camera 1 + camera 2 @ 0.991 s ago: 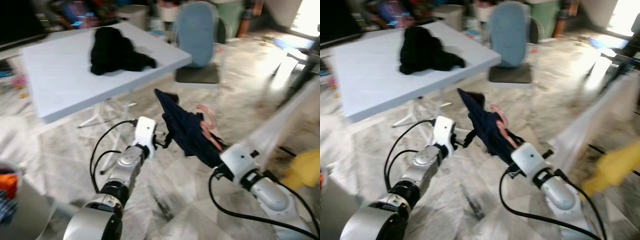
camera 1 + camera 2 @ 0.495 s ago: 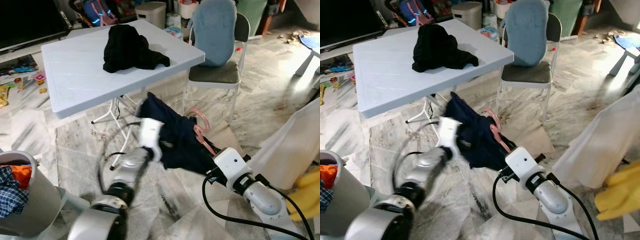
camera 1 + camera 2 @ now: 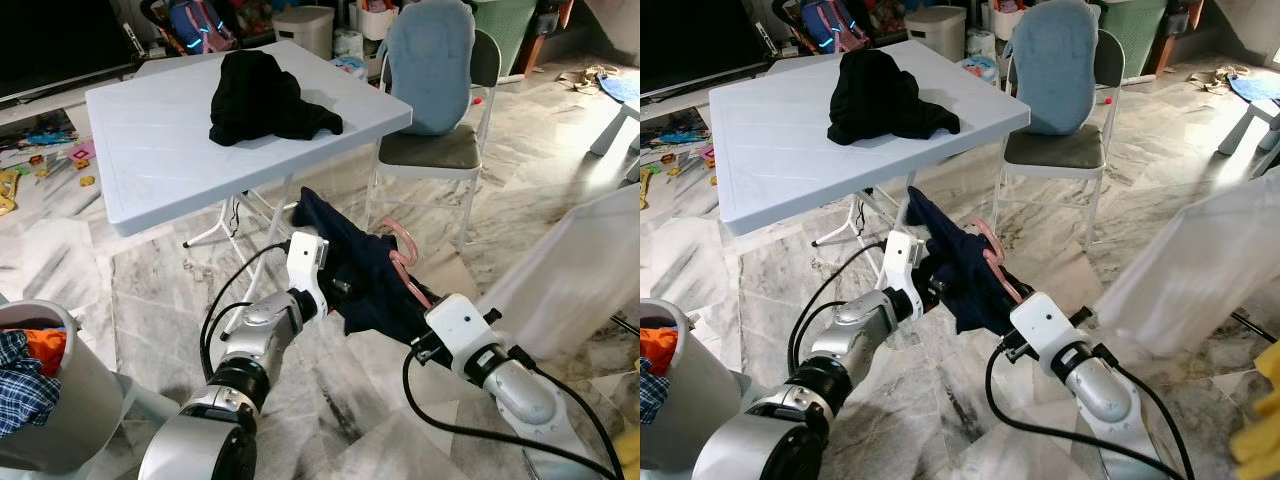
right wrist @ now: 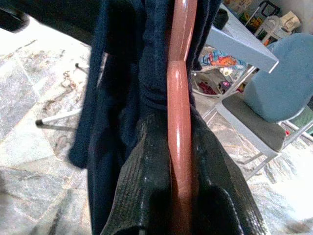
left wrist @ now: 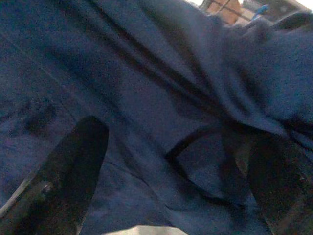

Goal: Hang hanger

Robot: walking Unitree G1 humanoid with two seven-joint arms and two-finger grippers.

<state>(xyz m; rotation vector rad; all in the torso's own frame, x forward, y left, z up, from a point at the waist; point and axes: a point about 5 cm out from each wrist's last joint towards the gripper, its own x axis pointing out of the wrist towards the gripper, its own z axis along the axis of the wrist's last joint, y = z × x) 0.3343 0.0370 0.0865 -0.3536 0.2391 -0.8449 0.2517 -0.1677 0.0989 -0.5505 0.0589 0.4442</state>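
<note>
Landmark: white folding table [image 3: 180,150], standing on a marble floor [image 3: 150,290].

Pink hanger [image 3: 400,255] carries a navy garment [image 3: 355,275]. Both are held up in the air in front of the table's near right corner, between the two arms, well clear of the floor.

Right gripper [image 4: 178,161] sits below and to the right of that corner. Its two black fingers [image 4: 142,171] are closed tight on the hanger's pink bar, with navy cloth caught in alongside it. The hanger's hook [image 3: 400,235] rises above the garment.

Left gripper [image 5: 168,161] is pushed up against the garment from the table side. In the left wrist view its fingers [image 5: 73,166] stand wide apart with navy cloth spread between them; nothing is pinched.

On the table top, toward its far right, lies a heap of black clothing [image 3: 265,95]. Just past the table's right edge stands a chair [image 3: 430,110] with a blue cover over its back. Near the table's front left, a laundry basket [image 3: 50,420] holds clothes. White fabric [image 3: 570,270] hangs far right of the table.
</note>
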